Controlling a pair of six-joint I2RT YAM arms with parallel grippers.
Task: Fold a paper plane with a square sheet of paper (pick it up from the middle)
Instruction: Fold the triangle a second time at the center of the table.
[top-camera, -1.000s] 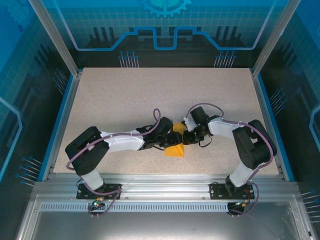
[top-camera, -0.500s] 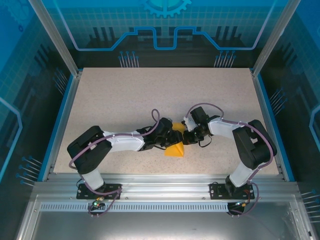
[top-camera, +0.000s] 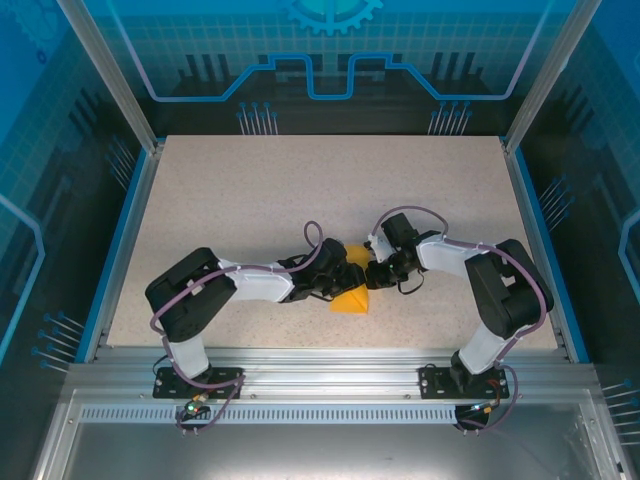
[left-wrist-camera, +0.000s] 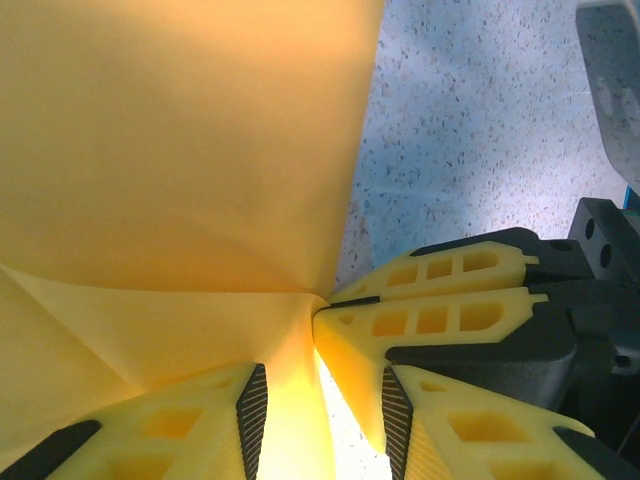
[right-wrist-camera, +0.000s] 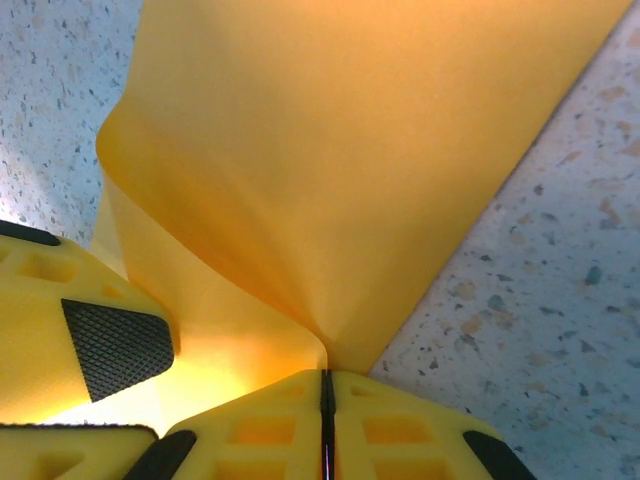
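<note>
— How's the light from above?
— Bright and even across the table, with only short, soft shadows under the arms. The blue walls around it are dimmer, and everything is sharp.
— And the wrist views?
— Warm. The square sheet of paper glows orange, with near-white glare low in the left wrist view. It sits too close and looks soft; the speckled table beyond is crisper, with a bluish cast.
</note>
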